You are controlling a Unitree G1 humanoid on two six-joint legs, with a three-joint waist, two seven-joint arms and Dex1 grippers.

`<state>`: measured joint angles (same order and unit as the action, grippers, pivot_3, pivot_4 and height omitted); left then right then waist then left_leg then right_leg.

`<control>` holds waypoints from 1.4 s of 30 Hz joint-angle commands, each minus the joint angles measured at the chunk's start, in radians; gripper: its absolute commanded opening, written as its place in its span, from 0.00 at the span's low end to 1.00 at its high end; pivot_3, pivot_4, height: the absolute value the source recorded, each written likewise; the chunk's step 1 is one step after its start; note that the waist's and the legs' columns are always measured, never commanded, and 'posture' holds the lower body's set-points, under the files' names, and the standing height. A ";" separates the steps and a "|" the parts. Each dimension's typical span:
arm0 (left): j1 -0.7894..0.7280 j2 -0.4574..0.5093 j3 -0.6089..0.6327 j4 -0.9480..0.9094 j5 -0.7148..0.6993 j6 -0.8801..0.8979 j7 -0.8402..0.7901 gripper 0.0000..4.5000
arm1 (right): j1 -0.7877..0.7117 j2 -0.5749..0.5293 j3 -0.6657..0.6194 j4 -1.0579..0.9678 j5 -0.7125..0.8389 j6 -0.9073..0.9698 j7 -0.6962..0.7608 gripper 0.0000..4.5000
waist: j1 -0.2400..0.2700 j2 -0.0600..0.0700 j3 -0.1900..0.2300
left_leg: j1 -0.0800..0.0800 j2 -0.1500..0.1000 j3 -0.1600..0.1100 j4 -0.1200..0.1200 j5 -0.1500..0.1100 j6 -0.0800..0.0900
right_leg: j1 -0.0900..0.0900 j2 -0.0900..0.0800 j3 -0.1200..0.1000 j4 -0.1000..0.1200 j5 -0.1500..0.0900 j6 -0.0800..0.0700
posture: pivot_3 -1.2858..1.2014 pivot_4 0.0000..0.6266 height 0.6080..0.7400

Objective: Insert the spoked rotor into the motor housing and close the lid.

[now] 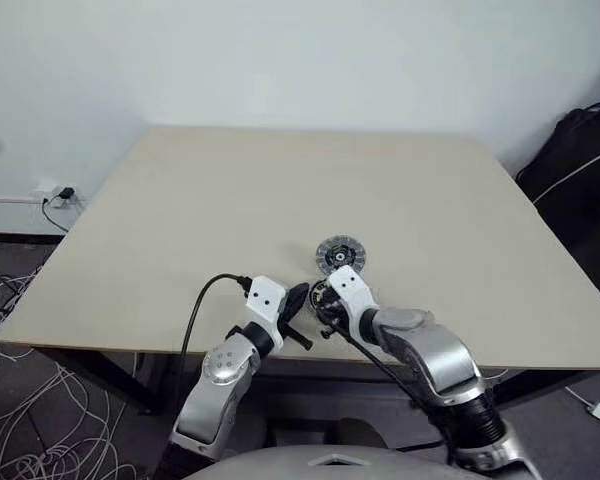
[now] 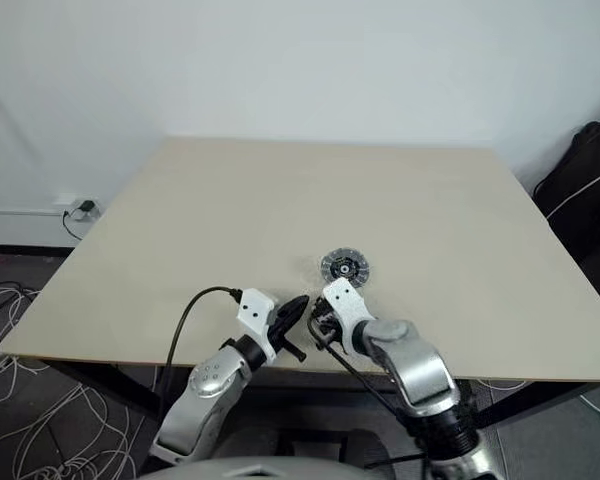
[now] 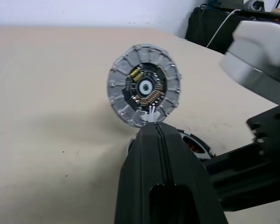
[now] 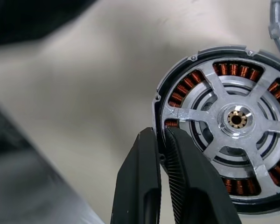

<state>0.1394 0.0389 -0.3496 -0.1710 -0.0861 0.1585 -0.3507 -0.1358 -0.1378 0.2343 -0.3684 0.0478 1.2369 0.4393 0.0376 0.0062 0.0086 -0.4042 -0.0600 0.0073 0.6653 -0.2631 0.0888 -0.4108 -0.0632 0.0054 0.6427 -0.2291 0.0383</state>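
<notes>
On the bench (image 1: 180, 220), the right pincer (image 4: 161, 140) clamps the motor housing's (image 4: 233, 121) rim (spoked rotor (image 4: 237, 119) already seated inside). The left pincer (image 3: 156, 128) is closed, empty, beside the lid (image 3: 143, 85).

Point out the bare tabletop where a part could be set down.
Free: the table from its far edge to the round lid, plus both side stretches. Crowded: the near edge, where the left gripper, right gripper and motor housing bunch together.
</notes>
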 commanded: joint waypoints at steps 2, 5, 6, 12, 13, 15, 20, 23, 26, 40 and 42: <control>-0.007 -0.007 -0.018 -0.086 -0.001 0.036 0.015 0.00 | -0.012 0.145 -0.084 -0.010 -0.008 0.065 -0.153 0.00 | -0.006 0.002 -0.002 | 0.000 0.000 0.000 0.000 0.000 0.000 | 0.000 0.000 0.000 0.000 0.000 0.000 | 0.52 0.00 1.00; -0.002 -0.006 -0.025 -0.092 0.002 0.044 0.023 0.00 | -0.019 0.150 -0.078 0.008 -0.019 0.047 -0.200 0.00 | -0.007 0.005 -0.003 | 0.000 -0.001 0.000 0.000 0.000 0.000 | 0.000 0.000 0.000 0.000 0.000 0.001 | 0.52 0.00 1.00; -0.001 -0.006 -0.027 -0.091 0.002 0.043 0.025 0.00 | -0.020 0.137 -0.065 0.012 -0.014 0.040 -0.198 0.00 | -0.007 0.005 -0.004 | 0.000 -0.001 0.000 0.000 0.000 0.000 | 0.000 0.000 0.000 0.000 0.000 0.001 | 0.52 0.00 1.00; 0.016 0.003 -0.016 -0.012 0.000 -0.029 0.016 0.00 | -0.030 0.058 -0.014 0.009 0.065 -0.010 -0.116 0.16 | -0.010 0.006 -0.004 | 0.001 -0.001 0.000 0.000 0.000 -0.001 | 0.001 0.000 0.000 0.000 0.000 0.001 | 0.52 0.00 1.00; 0.019 0.005 -0.013 0.002 0.000 -0.044 0.012 0.00 | -0.034 0.059 -0.020 0.004 0.077 -0.013 -0.112 0.22 | -0.012 0.006 -0.004 | 0.002 -0.001 0.000 0.000 0.001 -0.001 | 0.001 0.000 0.000 0.001 0.000 0.000 | 0.52 0.00 1.00; 0.023 0.010 -0.004 0.033 -0.005 -0.075 0.003 0.00 | -0.044 0.071 -0.041 -0.003 0.096 -0.020 -0.115 0.35 | -0.014 0.006 -0.003 | 0.002 -0.001 0.000 0.000 0.001 -0.001 | 0.001 0.000 0.000 0.001 0.000 0.000 | 0.52 0.00 1.00; 0.023 0.024 0.026 0.124 -0.021 -0.160 -0.030 0.00 | -0.079 0.063 -0.079 -0.023 0.143 -0.018 -0.099 0.35 | -0.018 0.006 -0.003 | 0.002 -0.001 0.000 0.000 0.001 -0.001 | 0.001 0.000 0.000 0.000 0.000 0.000 | 0.52 0.00 1.00; 0.053 0.044 0.044 0.170 -0.032 -0.229 -0.062 0.00 | -0.094 0.035 -0.087 -0.037 0.163 -0.051 -0.083 0.35 | -0.019 0.006 -0.003 | 0.002 -0.001 0.000 -0.001 0.000 -0.001 | 0.000 0.000 0.000 0.000 0.000 0.000 | 0.52 0.00 1.00; 0.068 0.055 0.058 0.203 -0.041 -0.279 -0.087 0.00 | -0.100 -0.051 -0.051 -0.048 0.143 -0.181 -0.046 0.35 | -0.018 0.006 -0.003 | 0.001 -0.001 0.000 -0.002 0.000 -0.001 | 0.000 0.000 0.000 -0.001 0.000 -0.001 | 0.52 0.00 1.00; 0.052 0.036 0.070 0.338 -0.022 -0.389 -0.113 0.00 | -0.082 -0.649 0.259 0.063 -0.199 -0.959 0.302 0.35 | -0.006 0.000 0.003 | 0.001 0.000 0.000 0.002 0.000 0.000 | 0.003 -0.001 -0.002 -0.002 -0.001 0.000 | 0.52 0.00 1.00; 0.048 0.033 0.070 0.346 -0.021 -0.393 -0.113 0.00 | -0.090 -0.659 0.260 0.080 -0.215 -0.994 0.331 0.35 | -0.004 -0.002 0.004 | 0.001 0.000 0.000 0.003 0.000 0.001 | 0.003 -0.001 -0.002 -0.002 0.000 0.001 | 0.52 0.00 1.00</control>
<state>0.2054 0.0810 -0.2772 0.1767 -0.1151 -0.2084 -0.4596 -0.2052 -0.7900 0.5041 -0.2854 -0.1499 0.2863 0.7468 0.0340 0.0039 0.0129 -0.4033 -0.0603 0.0071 0.6685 -0.2630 0.0896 -0.4074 -0.0641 0.0033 0.6412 -0.2292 0.0392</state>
